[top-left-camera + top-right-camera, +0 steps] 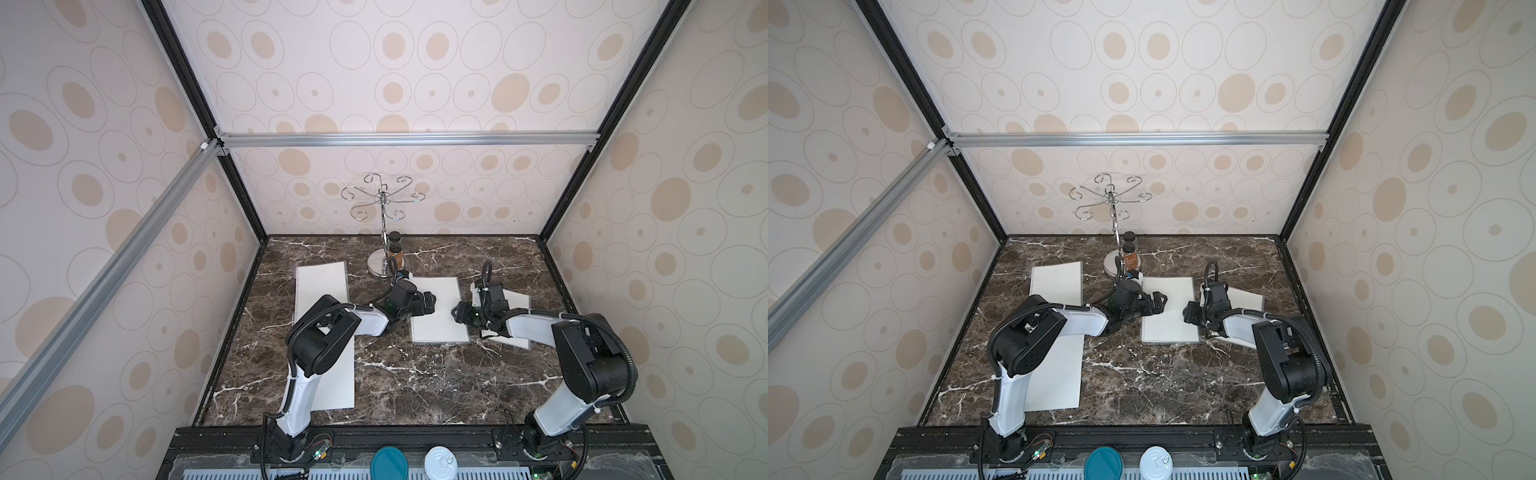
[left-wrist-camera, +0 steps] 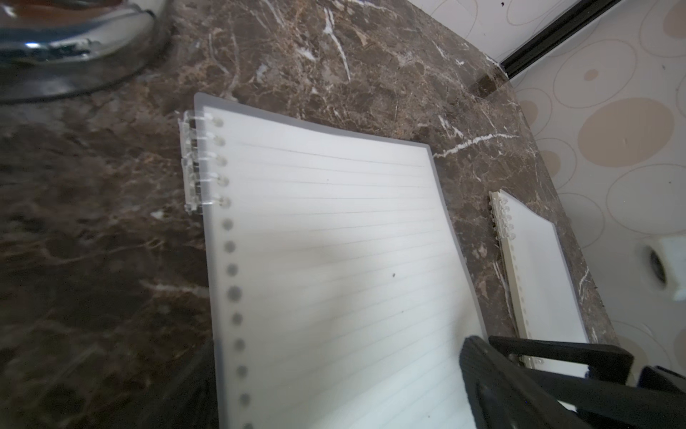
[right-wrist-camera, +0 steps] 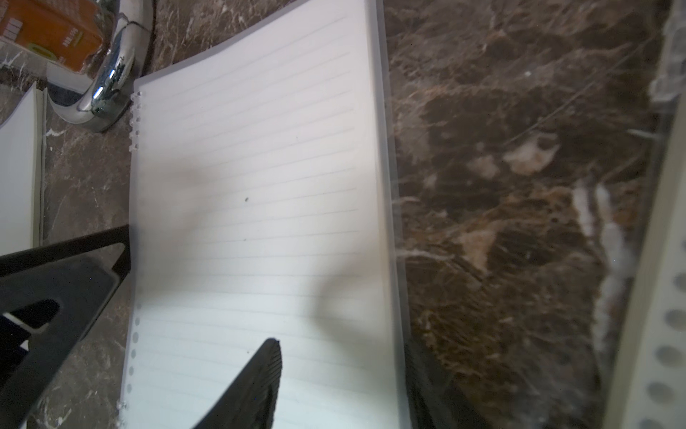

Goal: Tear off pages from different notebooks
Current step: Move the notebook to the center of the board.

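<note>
An open notebook (image 1: 440, 322) (image 1: 1169, 324) of white lined paper lies mid-table, its clear coil (image 2: 195, 163) on the left. My left gripper (image 1: 430, 302) (image 2: 334, 393) hangs open over the coil side, holding nothing. At the notebook's free right edge my right gripper (image 1: 457, 313) (image 3: 343, 356) is half open: one finger (image 3: 260, 379) is over the top page (image 3: 260, 185), the other beyond the edge above the marble. A smaller notebook (image 1: 519, 301) (image 2: 538, 267) lies partly under the right arm. Two white lined sheets (image 1: 322, 286) (image 1: 336, 374) lie at the left; whether the far one is bound I cannot tell.
A chrome hook stand (image 1: 382, 232) with a round base (image 2: 74, 55) stands just behind the middle notebook, with small brown jars (image 1: 395, 245) beside it. The patterned walls (image 1: 665, 249) close in the dark marble table (image 1: 415, 374). A teal lid (image 1: 388, 463) and a can (image 1: 440, 461) sit at the front rail.
</note>
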Available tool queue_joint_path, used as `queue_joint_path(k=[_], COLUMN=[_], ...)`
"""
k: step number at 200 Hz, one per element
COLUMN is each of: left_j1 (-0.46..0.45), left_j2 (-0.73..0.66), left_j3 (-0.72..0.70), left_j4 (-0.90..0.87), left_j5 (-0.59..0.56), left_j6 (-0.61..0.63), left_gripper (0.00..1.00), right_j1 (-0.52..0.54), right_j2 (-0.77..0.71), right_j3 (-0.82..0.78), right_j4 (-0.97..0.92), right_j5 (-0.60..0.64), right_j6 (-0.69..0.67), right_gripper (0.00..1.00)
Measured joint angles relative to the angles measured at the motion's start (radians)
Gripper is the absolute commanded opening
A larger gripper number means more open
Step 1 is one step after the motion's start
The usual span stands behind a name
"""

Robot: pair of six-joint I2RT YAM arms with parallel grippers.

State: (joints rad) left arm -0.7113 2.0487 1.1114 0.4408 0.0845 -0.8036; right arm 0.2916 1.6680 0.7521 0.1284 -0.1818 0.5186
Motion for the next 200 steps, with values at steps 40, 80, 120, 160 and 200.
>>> queue_joint_path(k=[40, 80, 120, 160, 200], left_j1=[0.003, -0.002, -0.008, -0.008, -0.006], left_j2=[-0.105, -0.257, -0.465, -0.566, -0.593], left_j3=[-0.134, -0.328, -0.537, -0.610, -0.610], left_j4=[-0.001, 0.008, 0.006, -0.036, -0.132], left_j5=[-0.013, -0.040, -0.097, -0.158, -0.213], left_j6=[-0.016, -0.024, -0.034, -0.029, -0.006], left_gripper=[1.00, 1.00, 1.00, 1.00, 1.00], right_j1=[0.103, 0.240, 0.372, 0.450, 0.455], right_j2=[-0.053, -0.135, -0.152, -0.152, -0.163], right_j3=[-0.050, -0.125, -0.138, -0.138, -0.139], right_j4=[-0.005, 0.008, 0.056, 0.111, 0.116], right_j5=[0.040, 0.076, 0.116, 0.153, 0.193], right_j6=[0.029, 0.089, 0.137, 0.171, 0.171], right_gripper=[0.55, 0.55, 0.55, 0.55, 0.57])
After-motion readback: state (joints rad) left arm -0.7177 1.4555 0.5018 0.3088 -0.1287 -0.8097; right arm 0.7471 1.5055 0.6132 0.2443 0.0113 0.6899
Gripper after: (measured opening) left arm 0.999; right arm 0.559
